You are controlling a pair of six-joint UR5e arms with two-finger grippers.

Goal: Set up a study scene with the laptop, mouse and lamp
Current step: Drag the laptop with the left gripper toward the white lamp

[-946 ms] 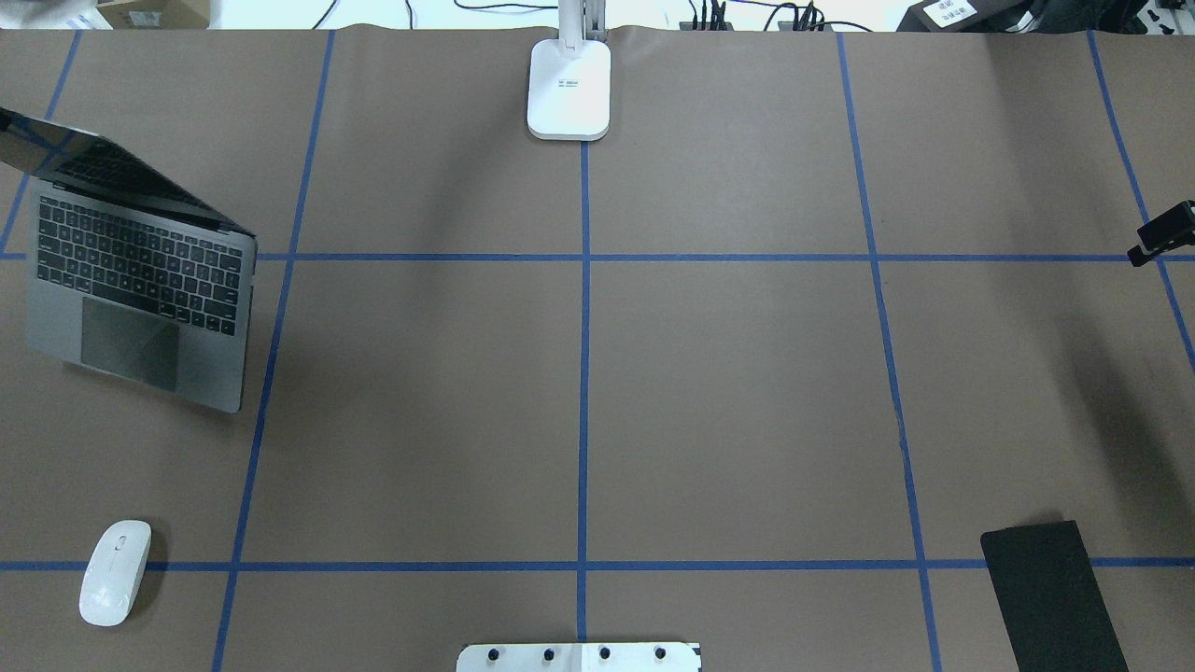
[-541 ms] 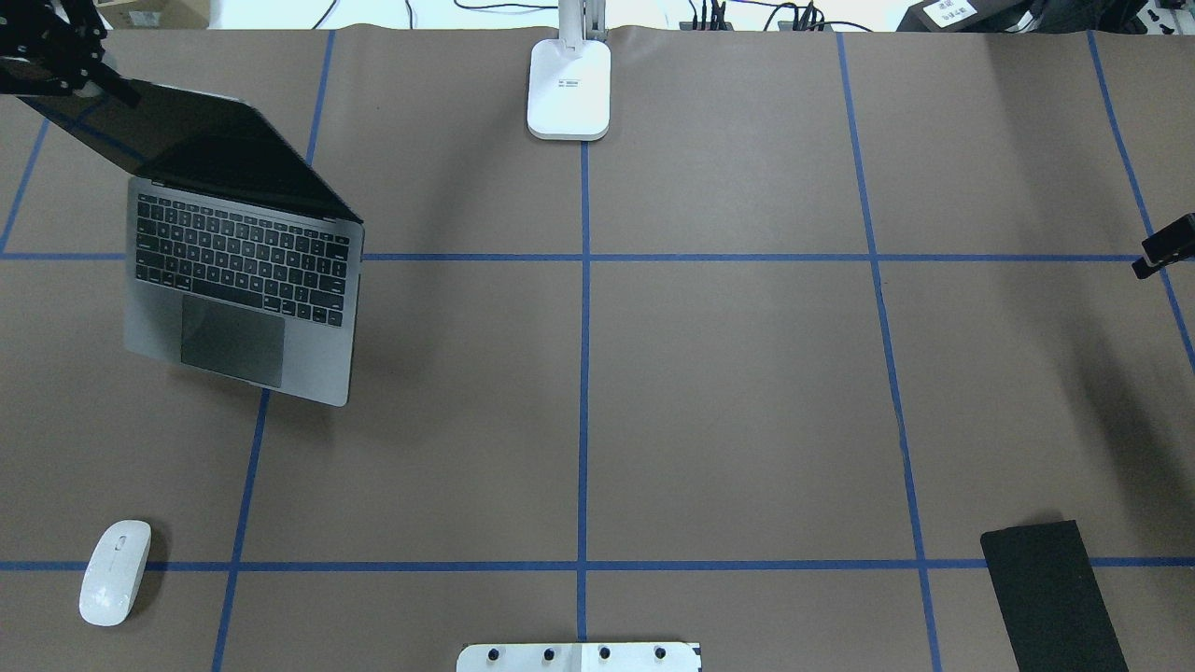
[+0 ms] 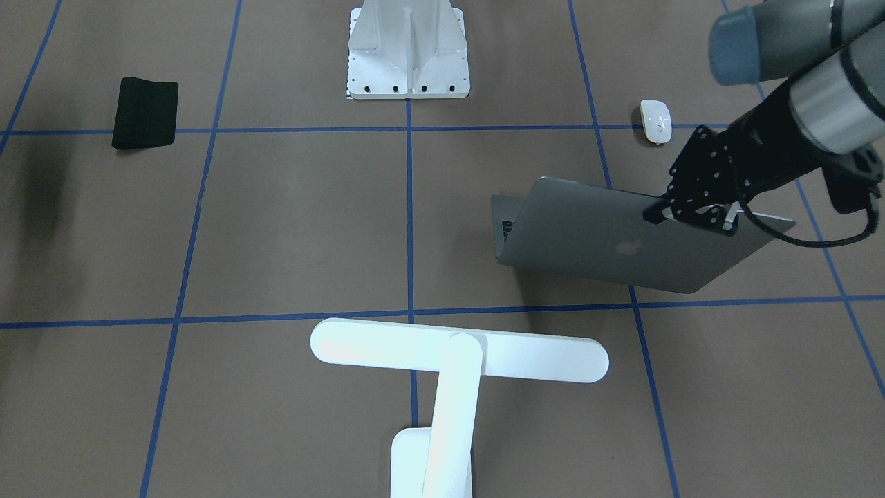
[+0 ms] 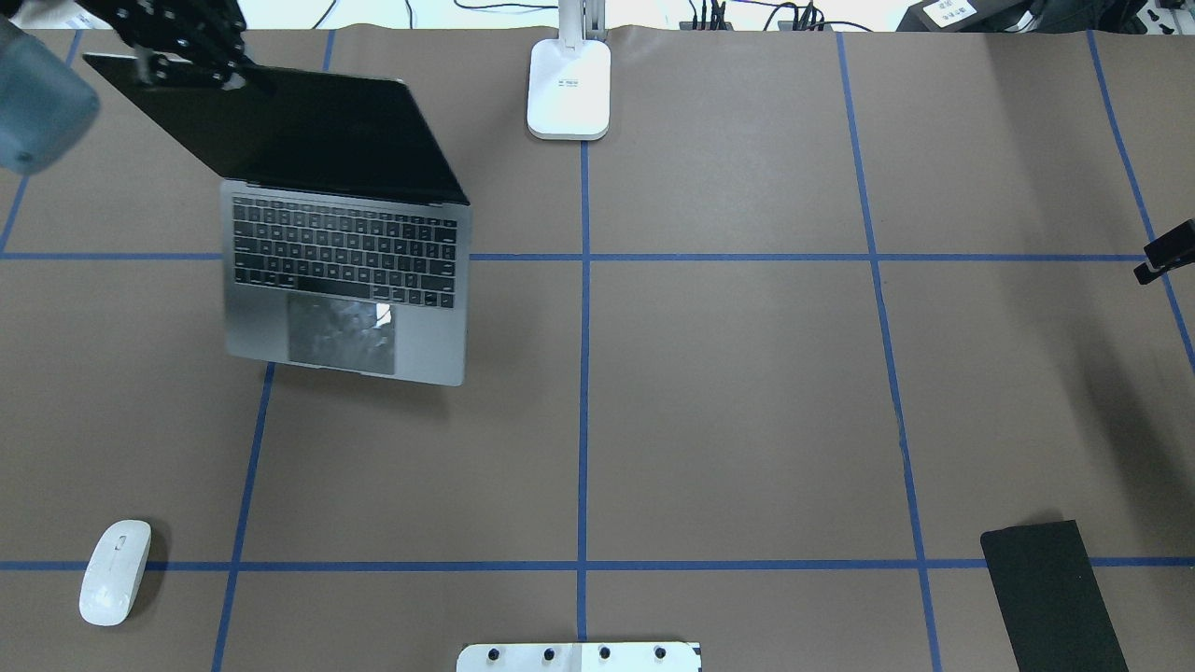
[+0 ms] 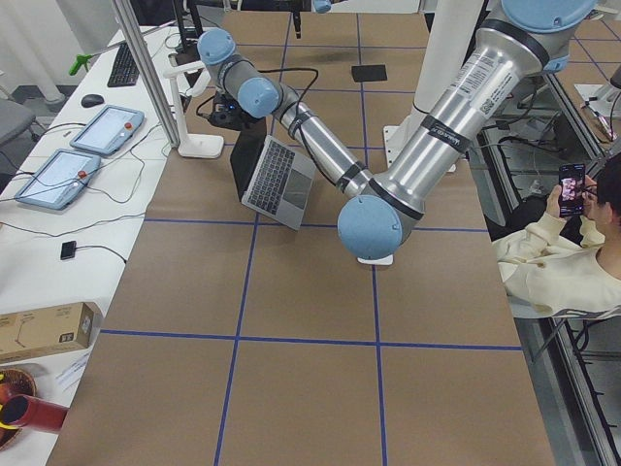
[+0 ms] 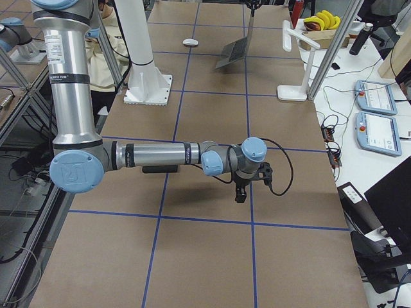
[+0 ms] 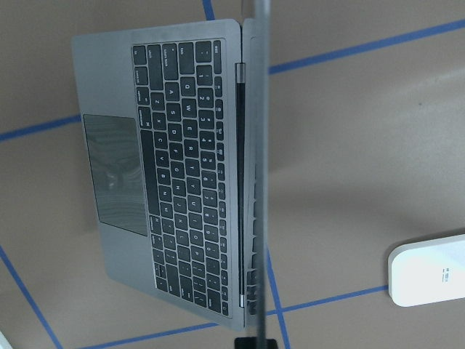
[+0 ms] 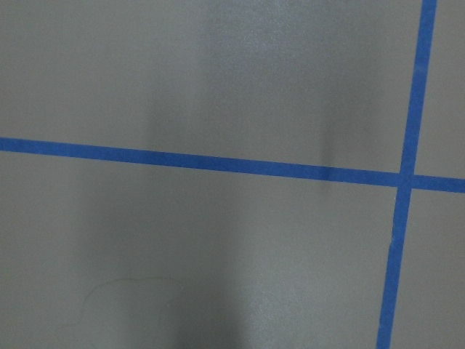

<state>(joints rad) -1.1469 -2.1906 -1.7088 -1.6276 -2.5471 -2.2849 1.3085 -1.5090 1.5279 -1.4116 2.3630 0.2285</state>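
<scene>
The open grey laptop [image 4: 345,261] is in the far left part of the table, with its dark screen tilted back. My left gripper [image 4: 191,70] is shut on the top edge of its lid [image 3: 622,242]. The left wrist view shows the keyboard [image 7: 182,167] with the lid edge-on. The white mouse [image 4: 114,571] lies at the near left, apart from the laptop. The white lamp stands at the far middle on its base [image 4: 569,89], its bar head [image 3: 460,349] level. My right gripper [image 4: 1165,254] hovers at the right edge; its jaws stand open.
A flat black mat [image 4: 1050,597] lies at the near right. The white ribbed pedestal [image 3: 408,52] stands at the near middle edge. Blue tape lines grid the brown table [image 4: 747,401]. Tablets and cables lie beyond the far edge.
My left gripper has carried the laptop to the right, toward the lamp, and turned it squarer to the table. The mouse, lamp and right gripper have hardly moved.
</scene>
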